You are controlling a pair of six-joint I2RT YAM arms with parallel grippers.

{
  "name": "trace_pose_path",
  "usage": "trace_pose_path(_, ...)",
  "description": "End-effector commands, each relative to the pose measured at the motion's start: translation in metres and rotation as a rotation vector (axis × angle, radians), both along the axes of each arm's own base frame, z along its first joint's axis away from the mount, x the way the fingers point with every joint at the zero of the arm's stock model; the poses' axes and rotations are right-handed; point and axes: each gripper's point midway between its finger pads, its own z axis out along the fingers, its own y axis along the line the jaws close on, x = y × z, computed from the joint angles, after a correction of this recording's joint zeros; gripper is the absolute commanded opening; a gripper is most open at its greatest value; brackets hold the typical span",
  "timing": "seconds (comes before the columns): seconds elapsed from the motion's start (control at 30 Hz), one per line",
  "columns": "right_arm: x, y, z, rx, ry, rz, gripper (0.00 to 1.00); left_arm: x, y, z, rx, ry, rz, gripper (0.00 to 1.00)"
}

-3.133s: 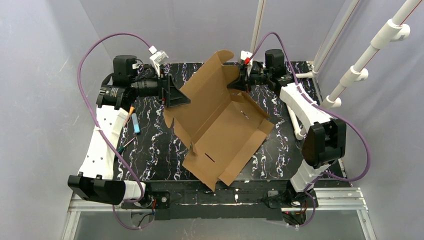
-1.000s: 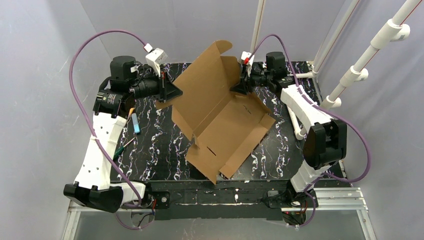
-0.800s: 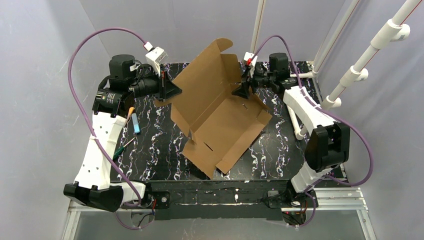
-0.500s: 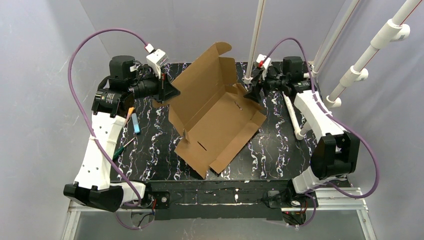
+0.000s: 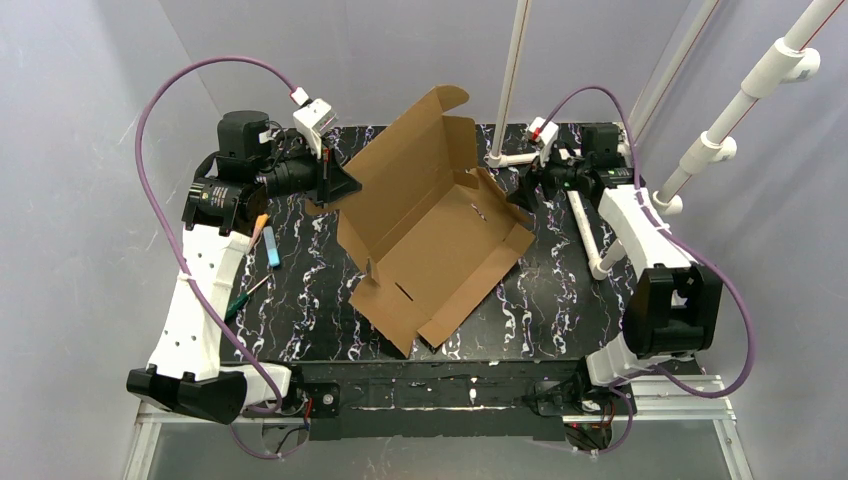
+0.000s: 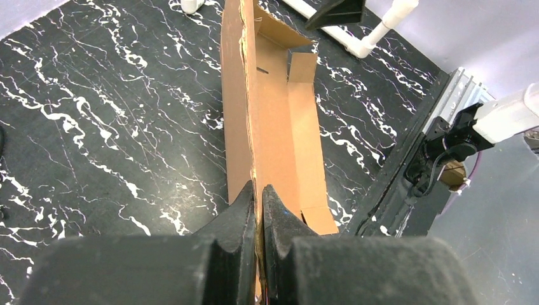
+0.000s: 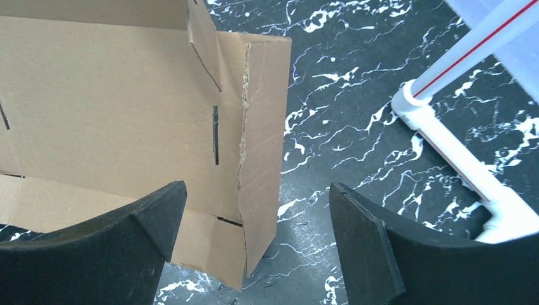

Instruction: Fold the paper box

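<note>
The paper box [image 5: 430, 235] is a brown cardboard sheet, partly formed, with its tray lying on the black marbled table and a large panel raised at the back left. My left gripper [image 5: 338, 186] is shut on the left edge of that raised panel. The left wrist view shows its fingertips [image 6: 257, 194] pinching the thin cardboard edge of the paper box [image 6: 273, 114]. My right gripper [image 5: 520, 192] stands open just right of the box's far right corner, not touching it. In the right wrist view its jaws [image 7: 257, 185] stand wide apart, with the paper box's [image 7: 114, 108] torn end flap below them.
A white PVC pipe [image 5: 590, 235] lies on the table to the right of the box, also seen under the right gripper as a white pipe [image 7: 457, 159]. An upright white pole [image 5: 510, 80] stands behind. Pens [image 5: 272, 245] and a green tool [image 5: 240, 295] lie at the left.
My right gripper has opened, let go of the box's back right flap and drawn back to the right. The box has settled slightly leftward. The left gripper has closed on the raised panel's edge.
</note>
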Motion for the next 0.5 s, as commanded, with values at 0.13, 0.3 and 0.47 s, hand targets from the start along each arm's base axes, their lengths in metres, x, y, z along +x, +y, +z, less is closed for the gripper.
trace_pose_path(0.13, 0.017, 0.020, -0.015, 0.005, 0.025, 0.024, 0.83, -0.020, -0.006, 0.031, -0.048, -0.071, -0.056, 0.00)
trace_pose_path(0.3, 0.030, 0.021, -0.024, -0.020, 0.001, -0.004, 0.61, -0.021, -0.004, 0.030, -0.046, -0.066, -0.043, 0.00)
trace_pose_path(0.47, 0.025, 0.022, -0.016, -0.002, -0.067, 0.003, 0.26, -0.021, -0.003, 0.031, -0.047, -0.065, -0.031, 0.00)
